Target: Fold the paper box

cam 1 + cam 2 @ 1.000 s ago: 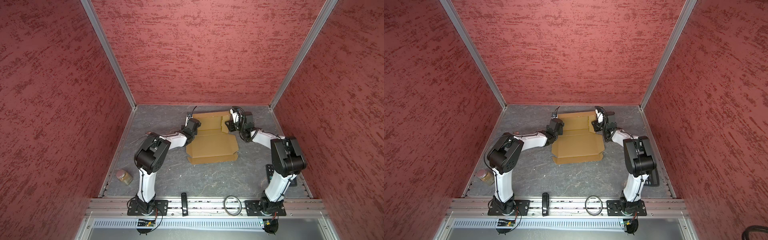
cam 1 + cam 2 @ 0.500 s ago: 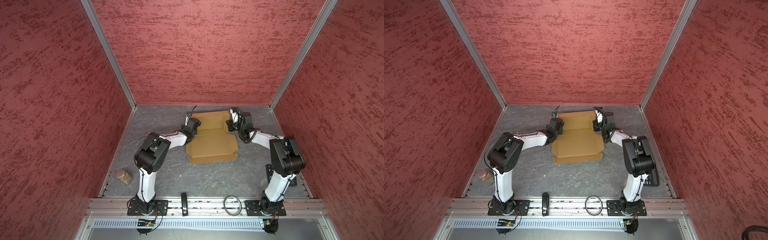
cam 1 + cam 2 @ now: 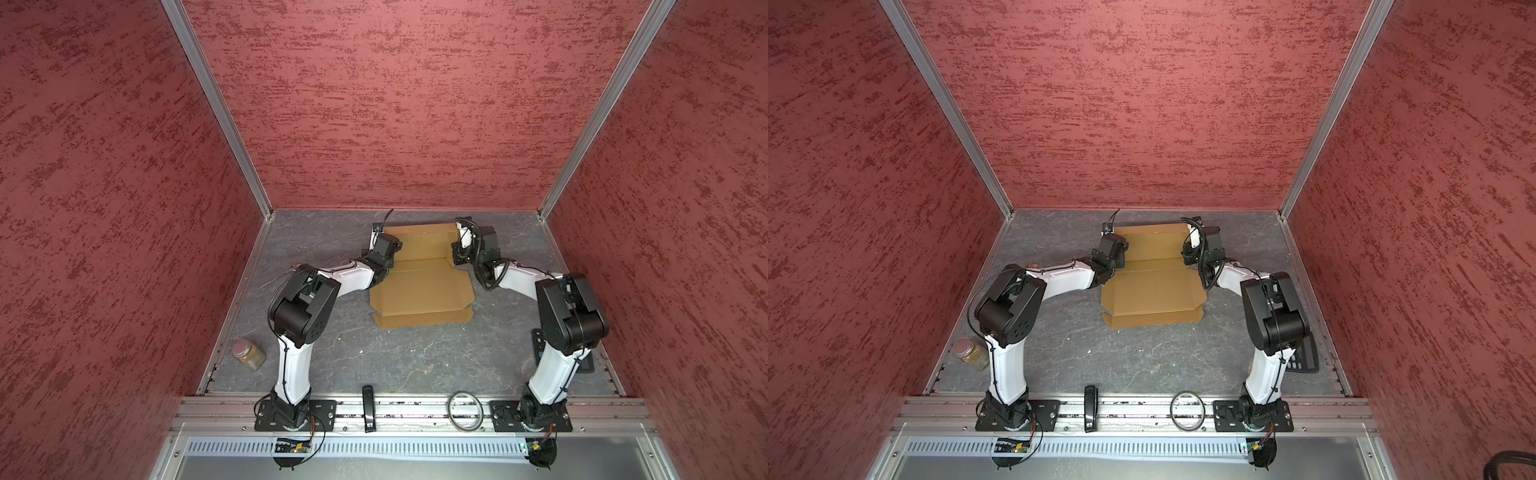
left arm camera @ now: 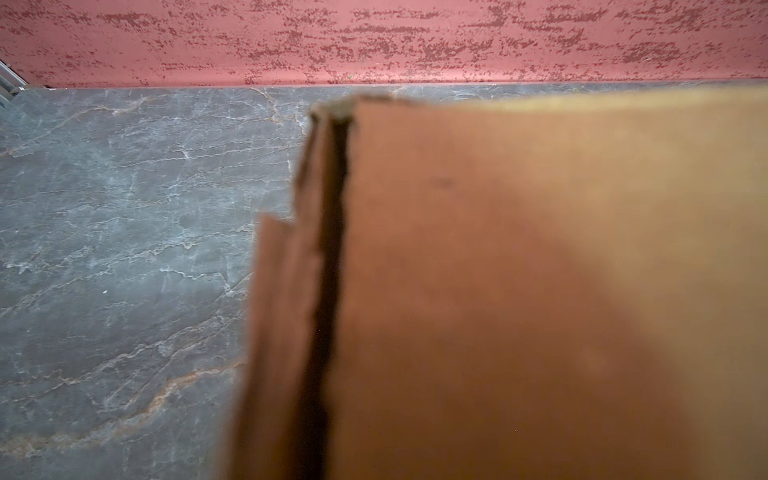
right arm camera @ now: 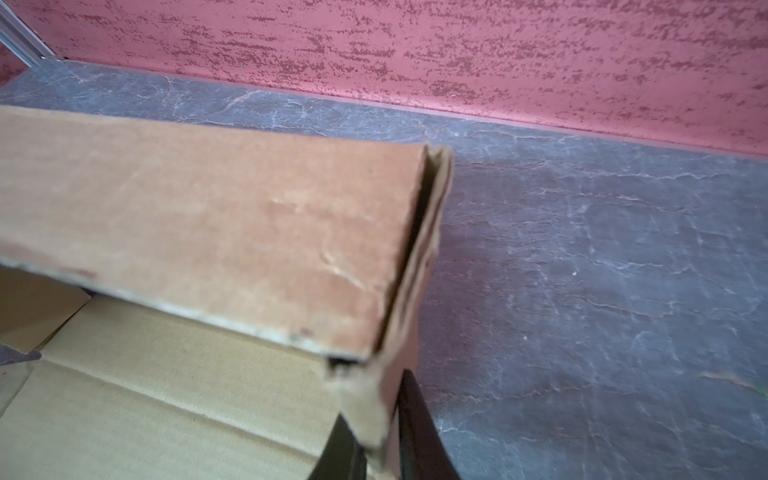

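While the bench (image 3: pixel 407 361) sits as it did a second ago and the paper box (image 3: pixel 419 291) has shifted slightly left, the right arm has edged slightly in toward the box. The box lies at the far middle of the bench, near the back wall, and is half made. Side walls stand up on its far section; the near panel and front flap lie flat toward the robot.

Left hand (image 3: pixel 381 243) is at the left side wall, pressed together. The left wrist view shows only blurred doubled cardboard up close, no fingers, so I cannot tell if board sits between them.

Right hand (image 3: pixel 460 249) is at the right side wall. The right wrist view shows dark fingers (image 5: pixel 415 415) either side of the doubled wall's end, pinching it.

Judgement: both side walls look steadied now and the tray part is about formed. The near panel is not yet brought over. A released wall may spring back.

Well apart: calculator (image 3: pixel 1304 357) by the right arm's base, jar (image 3: pixel 248 353) at the near left, ring (image 3: pixel 464 411) and a black clip-like item (image 3: pixel 367 407) on the front rail.
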`<state>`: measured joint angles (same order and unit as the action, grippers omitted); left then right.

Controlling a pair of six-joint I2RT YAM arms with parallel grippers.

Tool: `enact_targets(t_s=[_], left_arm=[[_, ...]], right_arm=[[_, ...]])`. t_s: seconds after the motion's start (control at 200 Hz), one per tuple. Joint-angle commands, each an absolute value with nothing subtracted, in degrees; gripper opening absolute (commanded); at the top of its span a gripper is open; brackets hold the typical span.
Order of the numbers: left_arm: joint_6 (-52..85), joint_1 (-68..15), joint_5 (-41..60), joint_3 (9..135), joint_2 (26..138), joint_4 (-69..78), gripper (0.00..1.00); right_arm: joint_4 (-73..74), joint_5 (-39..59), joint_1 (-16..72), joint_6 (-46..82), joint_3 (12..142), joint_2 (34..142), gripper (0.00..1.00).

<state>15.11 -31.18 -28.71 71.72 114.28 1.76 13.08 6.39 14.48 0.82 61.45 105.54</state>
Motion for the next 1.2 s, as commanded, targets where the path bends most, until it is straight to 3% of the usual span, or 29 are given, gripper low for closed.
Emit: enact_targets(t_s=[0.0,0.155,1.197], left_arm=[[15.6,-32.51,-24.18,72.1,116.59,-1.07,0.0],[15.91,-32.55,-23.91,72.1,116.71,-0.92,0.0],[16.44,-32.57,-21.8,71.8,117.53,0.12,0.0]], right_arm=[[15.05,8.41,17.47,0.5,60.8,104.24,0.15],[14.46,7.14,18.02,0.61,60.84,104.46,0.2],[15.98,-3.06,21.16,6.53,64.3,109.42,0.25]])
